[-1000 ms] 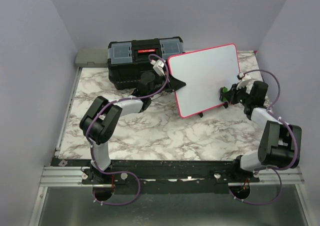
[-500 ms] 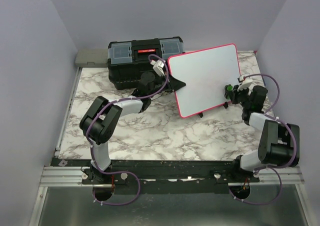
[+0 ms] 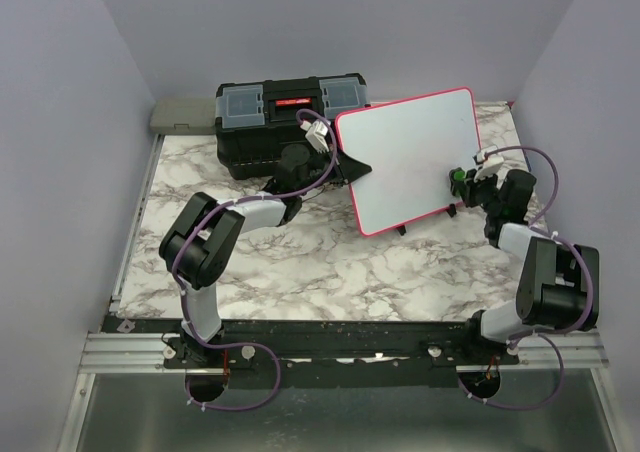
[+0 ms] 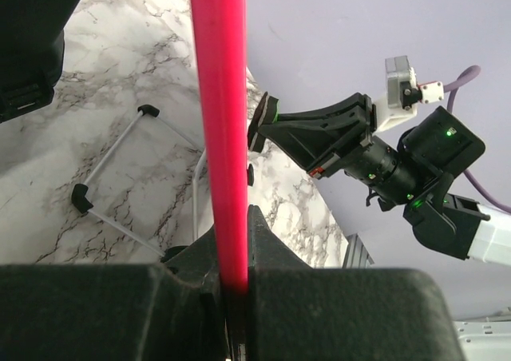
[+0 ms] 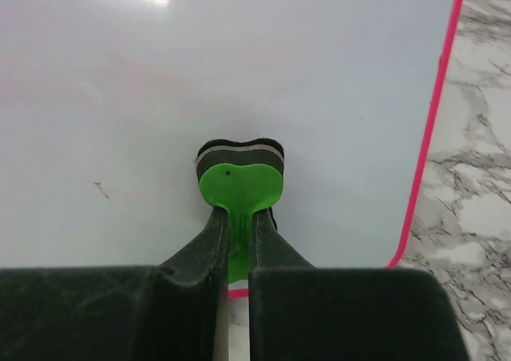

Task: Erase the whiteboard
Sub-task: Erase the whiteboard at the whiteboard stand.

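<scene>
The whiteboard (image 3: 405,157) stands tilted on the marble table, white with a pink-red rim; its face looks almost blank, with faint smears and one tiny dark mark (image 5: 101,189). My left gripper (image 3: 345,167) is shut on the board's left rim (image 4: 219,121), seen edge-on in the left wrist view. My right gripper (image 3: 462,180) is shut on a green eraser (image 5: 239,189) whose dark felt pad presses against the board's lower right area (image 5: 239,73). The eraser also shows in the left wrist view (image 4: 259,121).
A black toolbox (image 3: 290,122) stands behind the board at the back left. A grey flat block (image 3: 182,115) lies left of it. The board's wire stand with black feet (image 4: 112,177) rests on the marble. Purple walls close in on three sides.
My right gripper moved the eraser to the right across the board's lower right area, and is still moving. The left arm and the board stayed still.
</scene>
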Motion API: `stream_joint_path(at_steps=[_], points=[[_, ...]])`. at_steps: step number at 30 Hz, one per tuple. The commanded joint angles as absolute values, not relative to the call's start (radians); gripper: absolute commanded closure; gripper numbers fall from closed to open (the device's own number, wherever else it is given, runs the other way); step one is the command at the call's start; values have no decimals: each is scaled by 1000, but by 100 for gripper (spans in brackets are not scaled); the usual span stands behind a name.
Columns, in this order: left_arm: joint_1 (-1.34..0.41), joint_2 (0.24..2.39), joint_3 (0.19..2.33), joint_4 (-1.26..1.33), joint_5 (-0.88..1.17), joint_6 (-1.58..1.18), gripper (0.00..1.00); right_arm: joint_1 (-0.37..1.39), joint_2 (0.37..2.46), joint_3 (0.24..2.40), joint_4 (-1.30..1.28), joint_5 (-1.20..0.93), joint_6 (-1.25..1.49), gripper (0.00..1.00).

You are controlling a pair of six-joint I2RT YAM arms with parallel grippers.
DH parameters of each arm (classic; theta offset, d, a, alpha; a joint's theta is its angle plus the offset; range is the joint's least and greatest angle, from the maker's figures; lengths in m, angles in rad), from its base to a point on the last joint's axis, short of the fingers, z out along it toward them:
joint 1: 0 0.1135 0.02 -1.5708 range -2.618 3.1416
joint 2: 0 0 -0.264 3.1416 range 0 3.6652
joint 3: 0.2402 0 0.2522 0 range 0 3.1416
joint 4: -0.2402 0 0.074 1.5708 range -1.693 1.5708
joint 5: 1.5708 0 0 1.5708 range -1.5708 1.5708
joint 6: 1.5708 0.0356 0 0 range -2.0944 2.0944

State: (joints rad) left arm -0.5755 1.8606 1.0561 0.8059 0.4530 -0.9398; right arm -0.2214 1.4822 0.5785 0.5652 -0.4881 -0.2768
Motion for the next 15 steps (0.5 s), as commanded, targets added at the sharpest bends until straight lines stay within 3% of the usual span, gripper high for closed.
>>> stream_joint_path(at_steps=[1,7,15], points=[[-579,1821,1106,972,475,-1003,100,-199,1435,572,488,-656,-316,99],[-579,1812,1102,965,468,-1000,100,-184,1426,602,380,-711,-359,99],[-568,1825,1083,1013,456,-1063,100,-184,1512,670,300,-470,-407,99]])
